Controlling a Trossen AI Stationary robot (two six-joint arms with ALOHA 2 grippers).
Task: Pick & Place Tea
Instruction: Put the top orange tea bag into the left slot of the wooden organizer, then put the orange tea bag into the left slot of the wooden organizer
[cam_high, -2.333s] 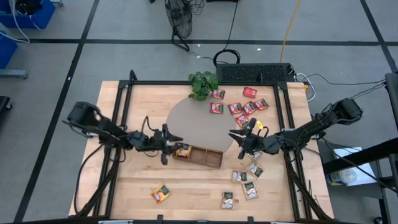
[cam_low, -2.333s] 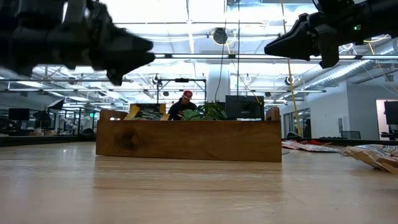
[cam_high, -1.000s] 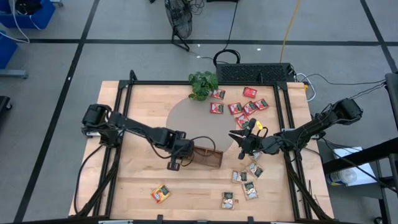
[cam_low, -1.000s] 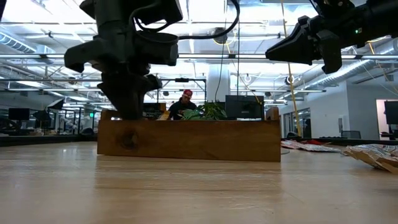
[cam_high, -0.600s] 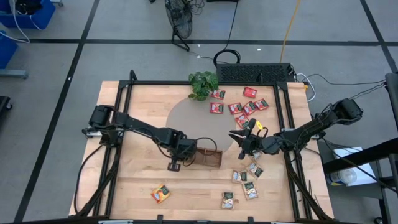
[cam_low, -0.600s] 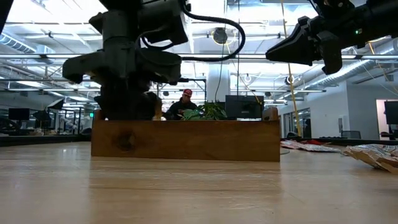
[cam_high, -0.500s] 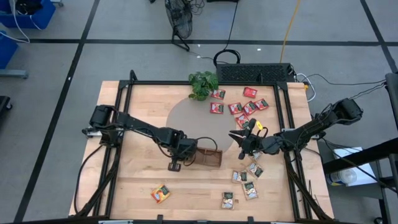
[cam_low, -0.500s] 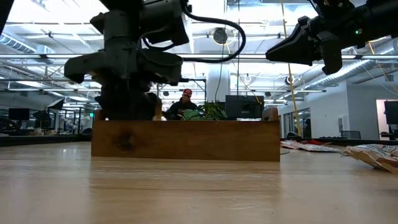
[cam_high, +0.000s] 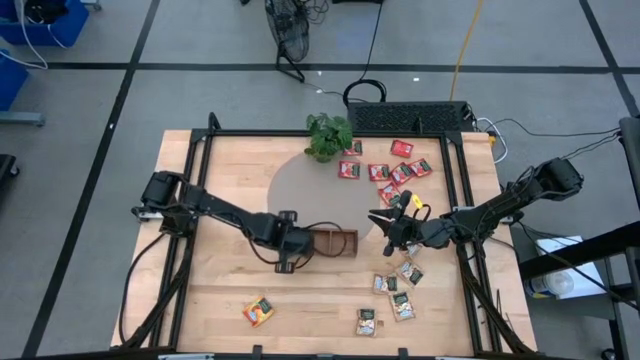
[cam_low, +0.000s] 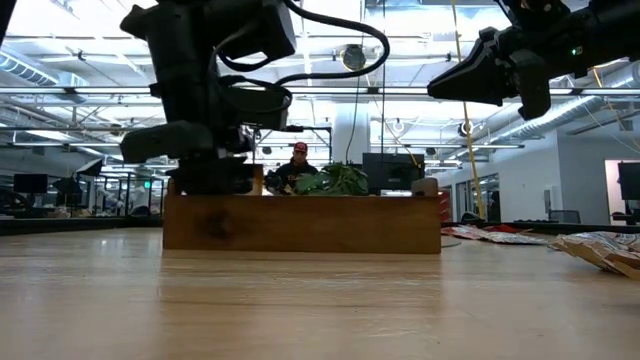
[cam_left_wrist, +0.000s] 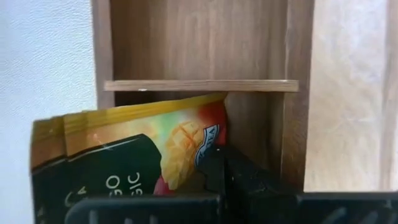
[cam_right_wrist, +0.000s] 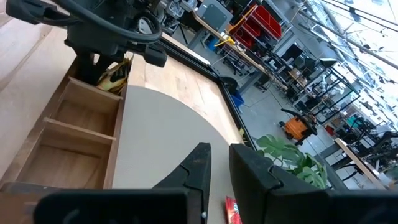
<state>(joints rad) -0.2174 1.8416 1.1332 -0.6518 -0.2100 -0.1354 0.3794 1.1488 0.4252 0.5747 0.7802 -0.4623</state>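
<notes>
A wooden tray (cam_high: 338, 243) with compartments lies mid-table. My left gripper (cam_high: 296, 250) reaches down into the tray's left end compartment, fingers shut. In the left wrist view an orange-yellow tea packet (cam_left_wrist: 143, 140) leans on edge in that compartment, in front of the divider (cam_left_wrist: 199, 85). A second packet edge (cam_left_wrist: 46, 143) shows beside it. My right gripper (cam_high: 378, 220) hangs level above the table, right of the tray. Its fingers are slightly apart with nothing between them (cam_right_wrist: 219, 155). My left gripper comes from above, slanting steeply down into the end compartment. Its shut fingertips (cam_left_wrist: 231, 167) lie against the face of the leaning tea packet at its lower corner (cam_left_wrist: 208, 152). The fingers hide the exact spot. The packet stays tilted, its top edge above the tray wall.
Red tea packets (cam_high: 385, 172) lie scattered at the far right and pale ones (cam_high: 400, 290) at the near right. One orange packet (cam_high: 258, 311) lies near the front edge. A potted plant (cam_high: 328, 135) stands at the far edge behind a round grey mat (cam_high: 300, 190).
My left gripper has sunk into the tray's left end compartment while its wrist rolled. The tray has turned a little on the table, its right end swinging toward the far edge. My right gripper has kept still.
</notes>
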